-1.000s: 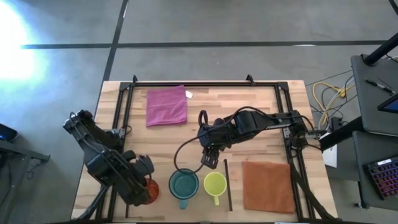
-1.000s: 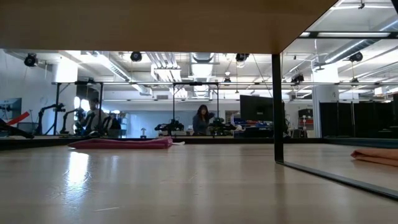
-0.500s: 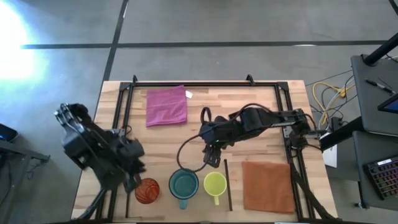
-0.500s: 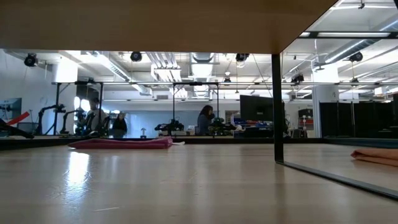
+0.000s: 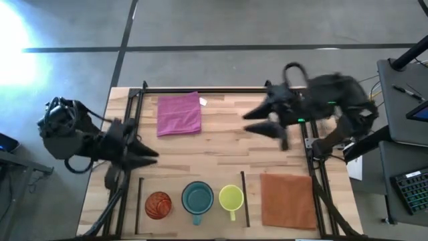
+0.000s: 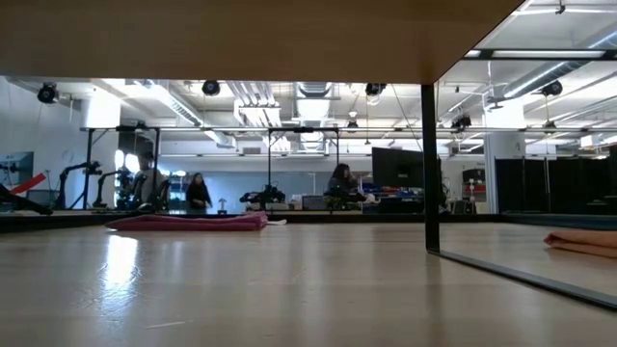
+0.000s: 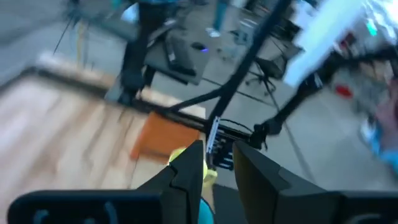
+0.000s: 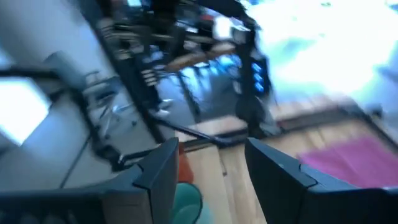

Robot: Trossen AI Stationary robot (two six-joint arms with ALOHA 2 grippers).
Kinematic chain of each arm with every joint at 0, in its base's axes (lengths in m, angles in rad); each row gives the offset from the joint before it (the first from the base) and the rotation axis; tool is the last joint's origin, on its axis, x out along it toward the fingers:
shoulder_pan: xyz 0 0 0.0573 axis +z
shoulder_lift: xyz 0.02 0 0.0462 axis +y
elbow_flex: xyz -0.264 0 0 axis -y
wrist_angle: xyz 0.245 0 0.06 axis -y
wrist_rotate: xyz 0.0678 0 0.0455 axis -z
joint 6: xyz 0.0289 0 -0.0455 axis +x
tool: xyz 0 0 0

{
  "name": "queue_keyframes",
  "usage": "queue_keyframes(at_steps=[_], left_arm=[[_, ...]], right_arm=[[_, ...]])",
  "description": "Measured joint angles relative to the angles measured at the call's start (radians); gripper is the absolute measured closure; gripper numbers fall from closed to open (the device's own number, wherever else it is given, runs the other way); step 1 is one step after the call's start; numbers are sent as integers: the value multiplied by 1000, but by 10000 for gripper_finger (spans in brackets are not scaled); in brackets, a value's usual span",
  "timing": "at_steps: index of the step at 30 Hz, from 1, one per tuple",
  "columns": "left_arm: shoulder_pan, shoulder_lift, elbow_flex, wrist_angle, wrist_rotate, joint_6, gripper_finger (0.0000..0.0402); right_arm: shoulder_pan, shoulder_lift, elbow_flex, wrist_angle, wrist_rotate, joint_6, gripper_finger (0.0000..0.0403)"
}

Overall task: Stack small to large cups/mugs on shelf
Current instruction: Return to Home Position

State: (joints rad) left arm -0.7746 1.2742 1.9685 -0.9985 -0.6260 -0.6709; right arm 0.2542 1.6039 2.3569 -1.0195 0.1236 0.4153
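Three cups stand upright in a row on the pale wood shelf patch [image 5: 180, 184] between two thin black strips, near the table's front edge: a red-orange cup [image 5: 158, 205], a teal mug [image 5: 198, 199] and a yellow mug [image 5: 231, 198], the mugs' handles pointing to the near edge. My left gripper [image 5: 152, 156] is open and empty, raised over the table's left part, far-left of the red-orange cup. My right gripper [image 5: 249, 122] is open and empty, raised over the table's far right part. The teal mug also shows in the right wrist view [image 8: 186, 200].
A magenta cloth [image 5: 179, 114] lies at the far left of the table. A rust-brown mat [image 5: 287, 199] lies at the near right, beside the right black strip [image 5: 243, 194]. Black frame rails [image 5: 221, 90] run along the table's edges. People move in the room behind [image 6: 339, 183].
My left gripper has come off the red-orange cup, which stays standing on the shelf patch, and has gone up and toward the table's far left. My right gripper has drawn back from beside the teal and yellow mugs, up and toward the far right.
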Motion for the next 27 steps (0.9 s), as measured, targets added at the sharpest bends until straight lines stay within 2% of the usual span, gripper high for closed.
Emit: queue_keyframes(at_steps=[2,4,7,9,11,14,16,18,21,27], left_arm=[[0,14,-14,54,31,139,328],[-2,29,-45,91,51,215,328],[1,39,-137,212,55,256,328],[16,29,-228,350,87,297,328],[41,-1,-340,550,195,362,328],[78,-73,-542,921,468,484,328],[116,-134,-677,1094,590,515,328],[146,-213,-792,1120,576,510,328],[176,-356,-940,1106,461,492,328],[192,-696,-1195,1075,309,466,328]], right_arm=[[45,-30,-2,9,-13,-98,225],[95,-40,-6,32,-28,-117,225],[145,-12,-27,69,-142,-110,225],[167,24,-65,160,-226,-110,225],[180,68,-125,294,-316,-123,225],[165,126,-219,512,-474,-151,225],[127,136,-274,577,-533,-151,225],[72,127,-325,551,-562,-121,225],[-11,70,-407,514,-570,-122,225],[-166,-167,-591,560,-572,-170,225]])
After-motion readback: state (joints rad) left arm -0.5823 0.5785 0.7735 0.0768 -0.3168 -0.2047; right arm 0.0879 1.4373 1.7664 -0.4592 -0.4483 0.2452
